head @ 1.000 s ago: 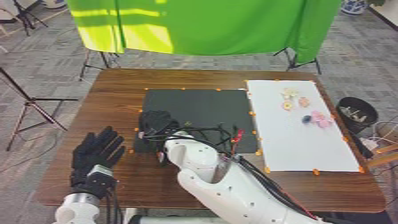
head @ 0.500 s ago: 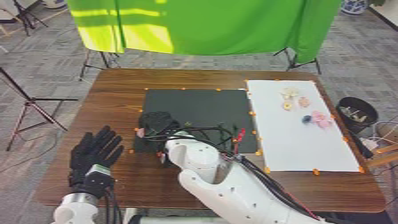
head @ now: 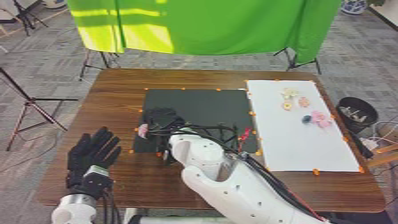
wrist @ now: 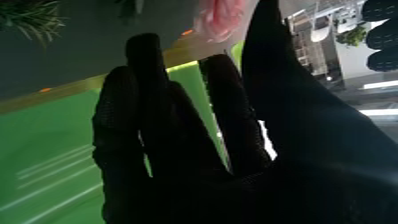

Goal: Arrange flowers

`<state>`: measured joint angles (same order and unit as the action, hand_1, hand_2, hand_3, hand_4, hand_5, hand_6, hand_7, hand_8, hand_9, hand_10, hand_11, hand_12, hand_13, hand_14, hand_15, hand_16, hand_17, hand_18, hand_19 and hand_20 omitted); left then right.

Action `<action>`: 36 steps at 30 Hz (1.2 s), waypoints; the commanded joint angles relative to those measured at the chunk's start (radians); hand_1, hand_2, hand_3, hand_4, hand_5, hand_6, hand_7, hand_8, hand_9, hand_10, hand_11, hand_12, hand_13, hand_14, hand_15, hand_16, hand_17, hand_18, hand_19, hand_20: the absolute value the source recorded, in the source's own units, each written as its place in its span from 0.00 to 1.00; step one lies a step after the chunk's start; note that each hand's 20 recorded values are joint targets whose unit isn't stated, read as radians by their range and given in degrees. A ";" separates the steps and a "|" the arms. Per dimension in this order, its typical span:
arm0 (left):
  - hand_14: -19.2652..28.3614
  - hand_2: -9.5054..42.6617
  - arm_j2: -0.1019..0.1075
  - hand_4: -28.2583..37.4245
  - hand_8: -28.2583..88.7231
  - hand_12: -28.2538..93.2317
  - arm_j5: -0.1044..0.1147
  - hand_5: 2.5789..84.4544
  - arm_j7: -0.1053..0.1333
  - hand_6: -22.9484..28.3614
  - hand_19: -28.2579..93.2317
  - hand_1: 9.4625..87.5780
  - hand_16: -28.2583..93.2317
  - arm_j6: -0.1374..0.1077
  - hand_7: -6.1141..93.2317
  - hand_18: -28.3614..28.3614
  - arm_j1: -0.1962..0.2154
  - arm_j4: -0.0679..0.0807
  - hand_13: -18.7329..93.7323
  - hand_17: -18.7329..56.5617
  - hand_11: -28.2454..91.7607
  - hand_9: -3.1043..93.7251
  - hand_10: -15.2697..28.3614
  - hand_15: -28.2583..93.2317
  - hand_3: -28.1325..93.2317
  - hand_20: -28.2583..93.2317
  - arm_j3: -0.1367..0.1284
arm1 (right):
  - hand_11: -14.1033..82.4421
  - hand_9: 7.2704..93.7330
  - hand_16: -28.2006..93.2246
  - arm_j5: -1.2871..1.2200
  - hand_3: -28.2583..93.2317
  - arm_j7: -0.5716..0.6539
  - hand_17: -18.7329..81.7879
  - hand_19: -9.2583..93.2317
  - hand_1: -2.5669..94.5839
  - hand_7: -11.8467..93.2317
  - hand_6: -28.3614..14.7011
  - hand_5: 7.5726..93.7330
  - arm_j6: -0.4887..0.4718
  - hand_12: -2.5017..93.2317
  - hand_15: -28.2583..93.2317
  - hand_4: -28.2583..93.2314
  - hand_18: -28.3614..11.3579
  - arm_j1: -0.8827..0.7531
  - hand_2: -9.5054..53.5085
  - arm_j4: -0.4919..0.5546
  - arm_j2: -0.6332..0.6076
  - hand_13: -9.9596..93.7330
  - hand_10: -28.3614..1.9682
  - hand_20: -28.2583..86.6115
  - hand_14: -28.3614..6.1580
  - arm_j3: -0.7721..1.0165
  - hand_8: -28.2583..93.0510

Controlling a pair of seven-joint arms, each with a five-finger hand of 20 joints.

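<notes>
In the head view, the right robot hand (head: 163, 119) is over the left part of the black mat (head: 204, 107), with a pink bloom (head: 142, 131) beside it at the mat's left edge. The work in hand looks like placing that bloom, either just let go or being nudged into position; which of the two, I can't tell. More flowers wait right of the mat on the white sheet (head: 306, 150): a fuller pink flower (head: 321, 120), a small dark blue one (head: 306, 119) and a few pale ones (head: 289, 93) farther up. The left robot hand (head: 92, 151) is held above the surface (head: 115, 107) left of the mat, fingers straight and a little spread. In the right wrist view, the right hand's fingers are long and straight, with gaps between them, and nothing is curled around the bloom near their tips, by the mat's edge; whether they touch it I can't tell. Greenery (wrist: 31, 19) shows against the mat as well. The next move likely calls for easing clear of the mat's edge without dragging the bloom, then crossing right of the mat for another flower.
</notes>
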<state>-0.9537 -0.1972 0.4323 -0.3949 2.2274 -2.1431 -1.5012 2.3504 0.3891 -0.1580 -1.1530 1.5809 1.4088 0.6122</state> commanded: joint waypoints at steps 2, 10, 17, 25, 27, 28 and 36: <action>0.75 0.48 -0.020 0.00 0.16 0.32 0.005 0.48 0.009 0.66 0.54 0.23 0.16 0.017 0.24 0.76 0.023 -0.003 0.35 0.15 0.48 0.34 0.73 0.57 0.83 0.31 -0.008 | 0.21 0.35 0.36 -0.050 0.93 0.053 0.44 0.86 0.46 0.25 0.55 0.44 -0.042 0.13 0.57 0.00 0.13 0.013 0.00 0.083 -0.030 0.53 0.30 0.57 0.40 0.059 0.13; 0.75 0.48 -0.036 0.00 0.16 0.31 -0.007 0.48 0.046 0.66 0.54 0.23 0.16 0.052 0.24 0.76 0.047 -0.012 0.35 0.15 0.47 0.35 0.73 0.57 0.83 0.31 -0.026 | 0.20 0.30 0.35 -0.143 0.91 0.124 0.41 0.83 0.42 0.22 0.51 0.39 0.000 0.13 0.53 0.00 0.12 0.005 0.00 0.269 -0.247 0.46 0.27 0.56 0.34 0.280 0.14; 0.75 0.48 -0.032 0.00 0.17 0.31 -0.007 0.48 0.066 0.66 0.54 0.22 0.16 0.061 0.23 0.76 0.062 -0.020 0.35 0.15 0.47 0.35 0.73 0.56 0.83 0.31 -0.037 | 0.20 0.32 0.35 -0.127 0.90 0.215 0.39 0.80 0.42 0.21 0.51 0.39 0.020 0.14 0.46 0.00 0.14 -0.040 0.00 0.250 -0.489 0.44 0.29 0.54 0.31 0.446 0.15; 0.75 0.48 -0.036 0.00 0.17 0.32 -0.002 0.48 0.078 0.66 0.54 0.22 0.16 0.063 0.23 0.76 0.058 -0.020 0.35 0.15 0.46 0.35 0.73 0.56 0.83 0.31 -0.031 | 0.21 0.42 0.36 -0.151 0.92 0.247 0.40 0.73 0.49 0.24 0.57 0.47 -0.013 0.14 0.37 0.00 0.20 -0.101 0.00 0.164 -0.606 0.48 0.41 0.49 0.41 0.538 0.14; 0.75 0.48 -0.035 0.00 0.17 0.32 0.002 0.48 0.083 0.66 0.54 0.22 0.16 0.059 0.23 0.76 0.053 -0.019 0.35 0.15 0.46 0.35 0.73 0.56 0.83 0.31 -0.029 | 0.22 0.45 0.36 -0.173 0.91 0.281 0.41 0.74 0.51 0.24 0.58 0.49 -0.098 0.13 0.36 0.00 0.20 -0.101 0.00 0.151 -0.609 0.52 0.51 0.49 0.45 0.553 0.13; 0.75 0.48 -0.036 0.00 0.17 0.32 0.002 0.48 0.080 0.66 0.54 0.22 0.16 0.058 0.23 0.76 0.056 -0.020 0.35 0.15 0.46 0.35 0.73 0.56 0.83 0.31 -0.032 | 0.22 0.46 0.36 -0.169 0.91 0.283 0.42 0.75 0.52 0.24 0.58 0.50 -0.107 0.13 0.35 0.00 0.19 -0.103 0.00 0.138 -0.610 0.53 0.53 0.50 0.45 0.553 0.13; 0.75 0.48 -0.039 0.00 0.17 0.32 0.004 0.49 0.079 0.66 0.54 0.23 0.16 0.055 0.23 0.76 0.057 -0.022 0.35 0.15 0.47 0.35 0.73 0.56 0.83 0.31 -0.032 | 0.22 0.45 0.38 -0.183 0.91 0.302 0.44 0.79 0.57 0.24 0.59 0.51 -0.259 0.13 0.36 0.00 0.18 -0.117 0.00 0.086 -0.611 0.56 0.54 0.51 0.48 0.559 0.13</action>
<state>-0.9834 -0.1963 0.5085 -0.3448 2.2757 -2.1562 -1.5327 2.1783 0.6857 -0.4122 -1.2547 1.7037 0.7942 1.1759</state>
